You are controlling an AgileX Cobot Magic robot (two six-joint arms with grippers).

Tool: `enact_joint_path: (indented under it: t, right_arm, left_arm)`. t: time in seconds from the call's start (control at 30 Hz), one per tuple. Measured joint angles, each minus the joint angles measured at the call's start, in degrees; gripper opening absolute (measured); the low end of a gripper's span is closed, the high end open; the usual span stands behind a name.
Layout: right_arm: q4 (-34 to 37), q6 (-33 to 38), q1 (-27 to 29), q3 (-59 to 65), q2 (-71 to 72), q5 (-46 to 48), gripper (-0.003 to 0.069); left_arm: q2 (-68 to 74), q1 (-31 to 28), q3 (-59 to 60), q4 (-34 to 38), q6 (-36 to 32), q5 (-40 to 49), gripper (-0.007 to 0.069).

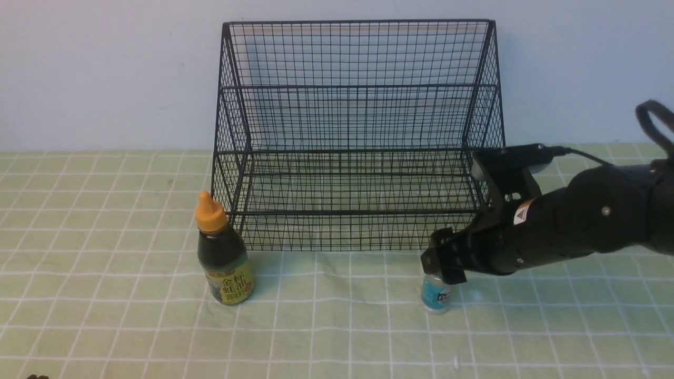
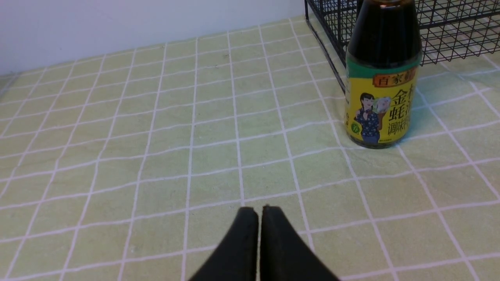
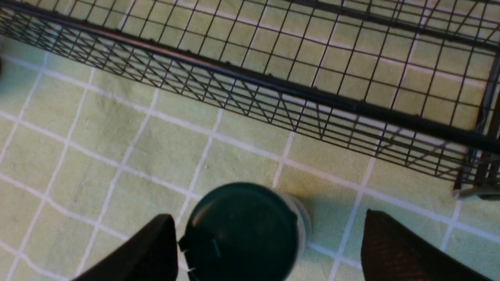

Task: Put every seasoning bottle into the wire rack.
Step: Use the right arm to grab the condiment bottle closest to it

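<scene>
The dark-sauce bottle (image 1: 223, 251) with orange pointed cap and yellow label stands upright on the cloth just off the rack's front left corner; it also shows in the left wrist view (image 2: 382, 74). The small clear jar (image 1: 436, 295) with blue label stands in front of the rack's right end. My right gripper (image 1: 445, 260) hangs right over it, open, its jaws on either side of the dark green cap (image 3: 240, 232), one finger (image 3: 154, 249) close to the cap. My left gripper (image 2: 259, 212) is shut and empty, low over the cloth, away from the sauce bottle. The black wire rack (image 1: 358, 137) holds nothing.
A green checked cloth (image 1: 105, 326) covers the table. The rack's front rail (image 3: 273, 84) runs close beyond the jar. A pale wall (image 1: 105, 68) stands behind the rack.
</scene>
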State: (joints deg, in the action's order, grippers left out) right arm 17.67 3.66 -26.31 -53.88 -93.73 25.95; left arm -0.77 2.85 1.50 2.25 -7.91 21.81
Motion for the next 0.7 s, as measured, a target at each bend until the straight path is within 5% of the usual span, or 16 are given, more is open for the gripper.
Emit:
enact_joint_path:
  t: [0.13,0.3,0.7]
  right_arm:
    - [0.49,0.00,0.00,0.00,-1.68,-0.61,0.0539]
    - [0.46,0.85,0.00,-0.11,-1.41,-0.81,0.0333]
    - [0.46,2.98,0.00,-0.11,11.58,13.18,0.0332]
  left_arm:
    - [0.00,0.00,0.00,0.00,0.00,0.00,-0.0006]
    - [0.00,0.00,0.00,0.00,0.00,0.00,-0.0006]
    - [0.00,0.00,0.00,0.00,0.00,0.00,-0.0006]
